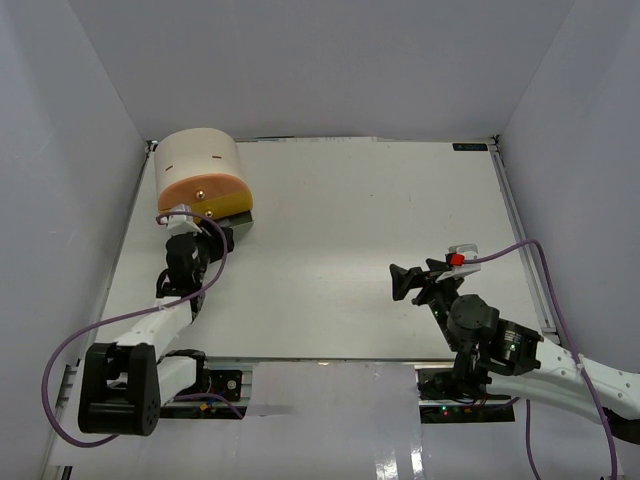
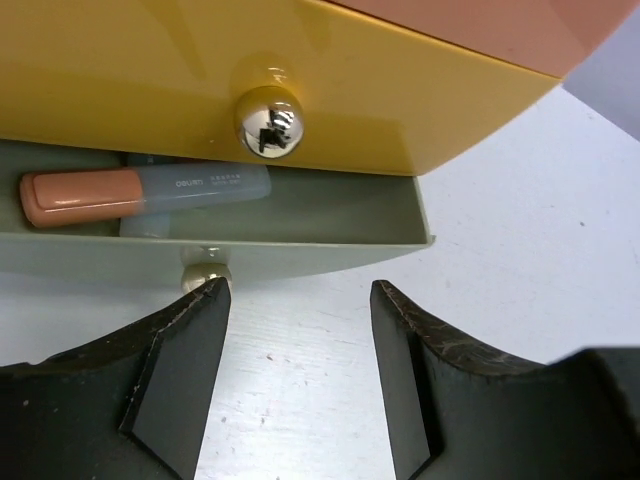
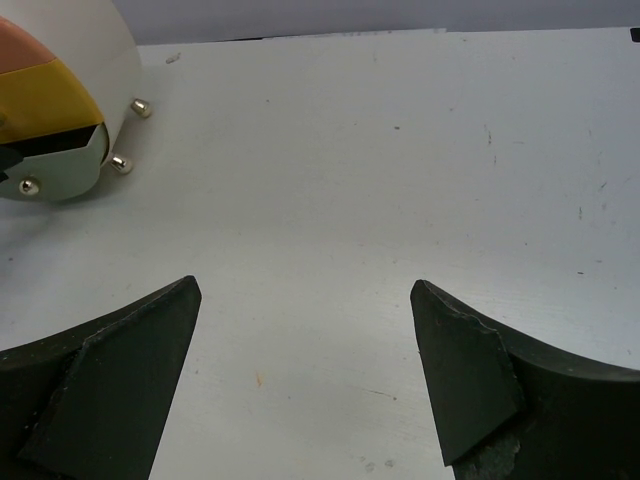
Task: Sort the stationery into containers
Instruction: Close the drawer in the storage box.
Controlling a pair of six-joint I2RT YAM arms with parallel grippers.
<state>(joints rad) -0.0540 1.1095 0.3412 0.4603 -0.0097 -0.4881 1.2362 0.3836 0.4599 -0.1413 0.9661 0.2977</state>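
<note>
The beige half-cylinder cabinet [image 1: 200,165] stands at the counter's [image 1: 340,220] far left corner. Its peach-orange drawer [image 2: 500,25] and yellow drawer [image 2: 150,90] are pushed in. The grey-green drawer [image 2: 300,255] at the bottom is pulled out and holds a pale blue marker [image 2: 140,192] with a peach-orange cap, lying flat on the drawer floor. The left tool [image 2: 298,290] sits just in front of that drawer's knob [image 2: 205,272], fingers spread and gripping nothing. Well to the right of the cabinet, the right tool [image 3: 305,290] hangs over bare counter, its fingers parted wide and also empty.
</note>
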